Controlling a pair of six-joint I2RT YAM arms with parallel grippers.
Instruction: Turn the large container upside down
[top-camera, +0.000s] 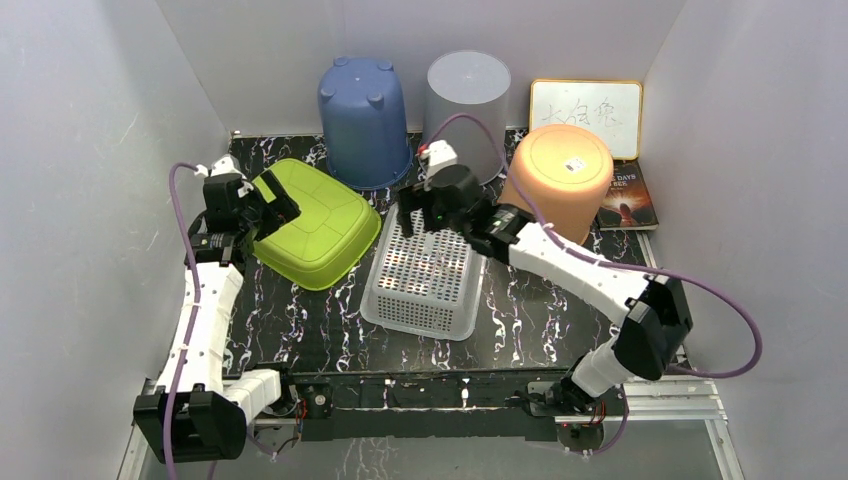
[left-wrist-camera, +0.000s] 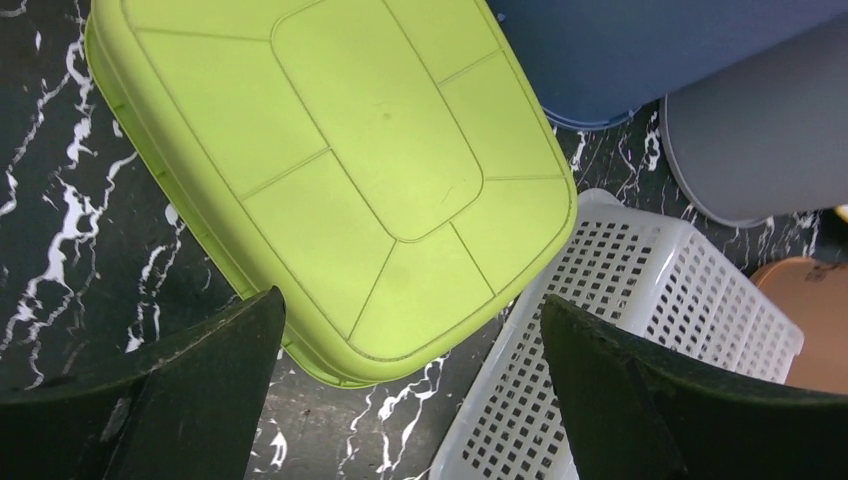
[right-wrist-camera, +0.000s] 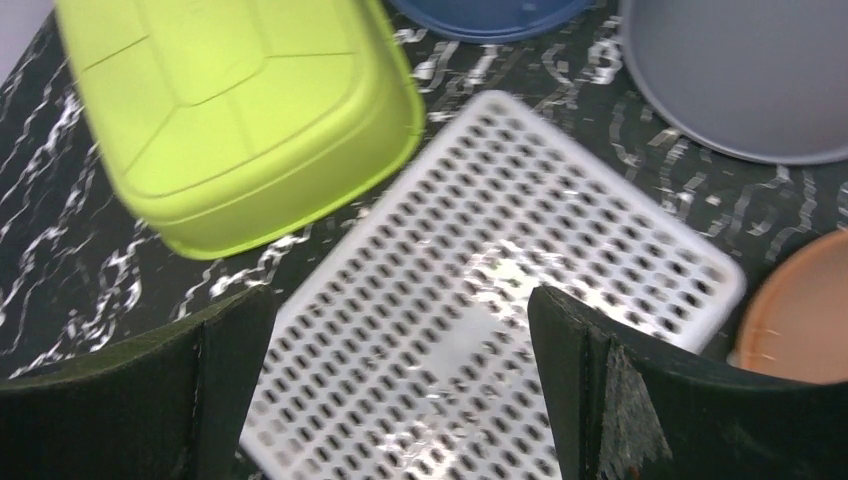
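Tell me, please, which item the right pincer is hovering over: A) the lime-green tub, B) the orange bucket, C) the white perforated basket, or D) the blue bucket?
C: the right pincer hangs open above the white perforated basket, whose slotted base fills its wrist view.

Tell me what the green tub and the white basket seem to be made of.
The green tub: probably moulded plastic, smooth satin finish, with ridge lines pressed into its base. The white basket: probably glossy plastic, its regular grid of holes catching glare.
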